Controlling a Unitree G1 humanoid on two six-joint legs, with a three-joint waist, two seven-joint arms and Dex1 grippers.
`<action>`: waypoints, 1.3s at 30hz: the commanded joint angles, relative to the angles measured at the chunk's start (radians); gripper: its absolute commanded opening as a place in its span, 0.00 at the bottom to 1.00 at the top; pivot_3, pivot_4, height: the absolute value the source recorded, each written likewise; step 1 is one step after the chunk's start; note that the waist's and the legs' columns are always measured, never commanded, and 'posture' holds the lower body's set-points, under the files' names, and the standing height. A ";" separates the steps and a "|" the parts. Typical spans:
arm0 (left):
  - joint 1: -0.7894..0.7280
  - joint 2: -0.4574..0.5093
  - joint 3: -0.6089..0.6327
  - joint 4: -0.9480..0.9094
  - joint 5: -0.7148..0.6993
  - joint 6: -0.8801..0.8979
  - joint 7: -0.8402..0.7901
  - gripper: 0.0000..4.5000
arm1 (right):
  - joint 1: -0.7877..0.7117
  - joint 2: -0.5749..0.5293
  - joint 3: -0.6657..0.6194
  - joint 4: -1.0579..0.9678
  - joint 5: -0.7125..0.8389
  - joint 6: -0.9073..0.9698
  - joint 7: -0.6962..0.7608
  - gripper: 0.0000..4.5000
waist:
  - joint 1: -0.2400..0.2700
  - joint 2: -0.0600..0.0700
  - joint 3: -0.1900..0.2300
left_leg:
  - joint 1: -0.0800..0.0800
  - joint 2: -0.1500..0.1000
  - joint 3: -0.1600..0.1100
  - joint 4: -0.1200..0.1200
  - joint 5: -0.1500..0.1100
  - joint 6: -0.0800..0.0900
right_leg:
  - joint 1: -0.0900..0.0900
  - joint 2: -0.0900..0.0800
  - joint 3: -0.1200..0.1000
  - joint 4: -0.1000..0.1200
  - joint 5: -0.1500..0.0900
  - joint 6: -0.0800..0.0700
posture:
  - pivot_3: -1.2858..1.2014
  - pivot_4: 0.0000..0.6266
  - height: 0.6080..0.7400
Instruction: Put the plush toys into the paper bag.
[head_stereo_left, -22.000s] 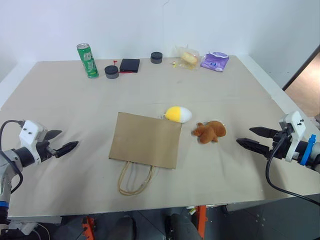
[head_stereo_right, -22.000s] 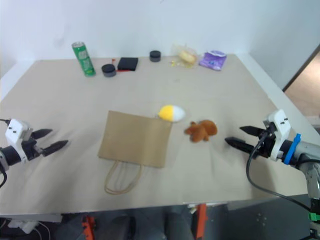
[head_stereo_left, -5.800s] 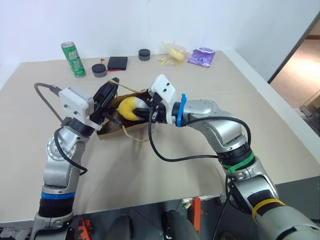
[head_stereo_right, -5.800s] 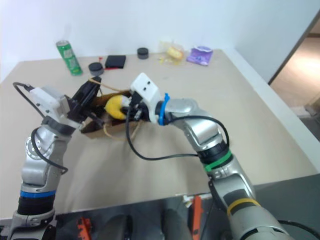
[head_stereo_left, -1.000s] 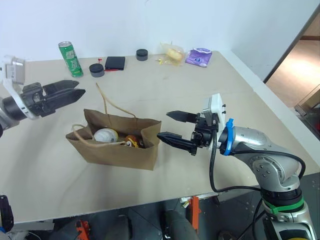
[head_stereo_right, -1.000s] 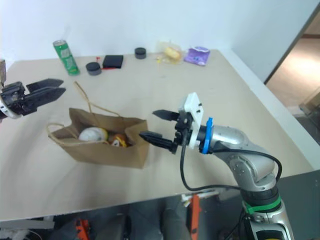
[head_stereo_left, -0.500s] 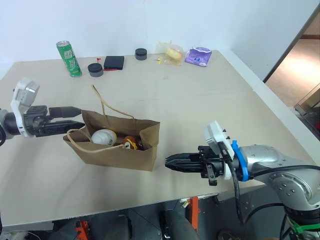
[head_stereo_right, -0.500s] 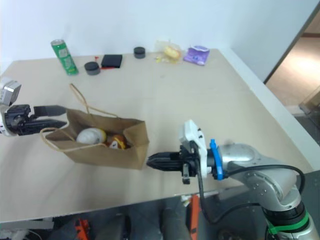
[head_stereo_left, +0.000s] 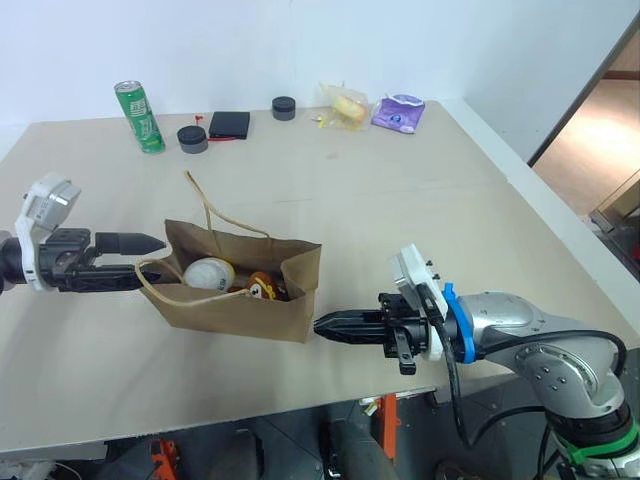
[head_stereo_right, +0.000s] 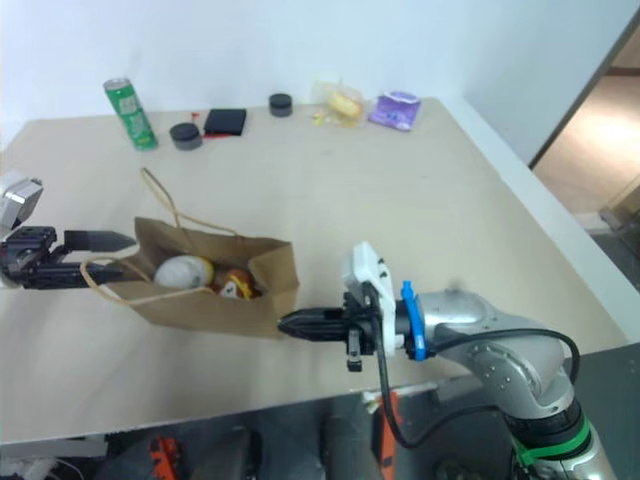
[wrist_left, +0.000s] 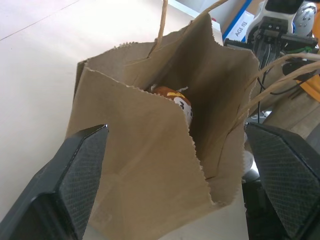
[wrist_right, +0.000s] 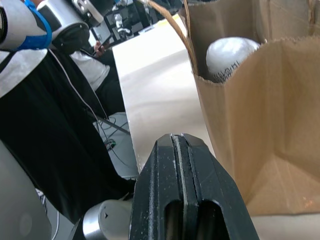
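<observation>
The plush toys lay inside the plain brown kraft paper bag (head_stereo_left: 240, 293), which stood open-mouthed on the beige table (head_stereo_left: 400, 200), near its front edge. The egg-shaped soft toy (head_stereo_left: 209, 272) showed its white half at the bag's left end, and the brown furry animal toy (head_stereo_left: 262, 288) sat just beside it toward the right, both below the serrated rim. One thin tan cord handle (head_stereo_left: 205, 208) rose in a loop above the bag's far wall; the other drooped outward at the left end.

The left gripper (head_stereo_left: 135, 260) pointed level at the bag's left end, its two black fingers spread wide apart with the tips close to the drooping handle and nothing between them. The right gripper (head_stereo_left: 325, 325) pointed level toward the bag's right front corner, just short of the paper, its fingers pressed flat together and empty.

Along the table's far edge stood a green drink can (head_stereo_left: 139, 117), two dark round discs (head_stereo_left: 192, 139), a flat black box (head_stereo_left: 230, 124), a clear plastic packet with yellow contents (head_stereo_left: 346, 106) and a purple pouch (head_stereo_left: 398, 113), all well apart from the bag.
</observation>
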 joint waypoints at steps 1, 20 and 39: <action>-0.069 0.033 -0.017 0.033 -0.010 -0.037 -0.010 1.00 | -0.027 0.049 0.036 0.019 -0.032 -0.018 -0.033 0.00 | 0.000 0.000 0.000 | 0.000 0.000 0.000 0.000 0.000 0.000 | 0.000 0.000 0.000 0.000 0.000 0.000 | 0.52 0.24 1.00; -0.097 -0.020 -0.017 0.047 -0.013 -0.010 -0.010 1.00 | -0.030 0.217 0.105 0.185 -0.345 -0.211 -0.161 0.00 | 0.000 0.000 0.000 | -0.001 -0.001 -0.001 0.001 0.000 0.000 | 0.000 0.000 -0.001 0.001 0.000 0.000 | 0.52 0.24 1.00; 0.052 -0.081 0.057 -0.199 -0.050 0.081 0.078 1.00 | -0.064 0.275 0.121 0.081 -0.282 -0.133 -0.137 0.00 | -0.001 0.000 0.000 | -0.001 0.000 -0.002 0.001 0.000 0.000 | 0.000 0.000 0.000 0.002 0.000 0.000 | 0.52 0.24 1.00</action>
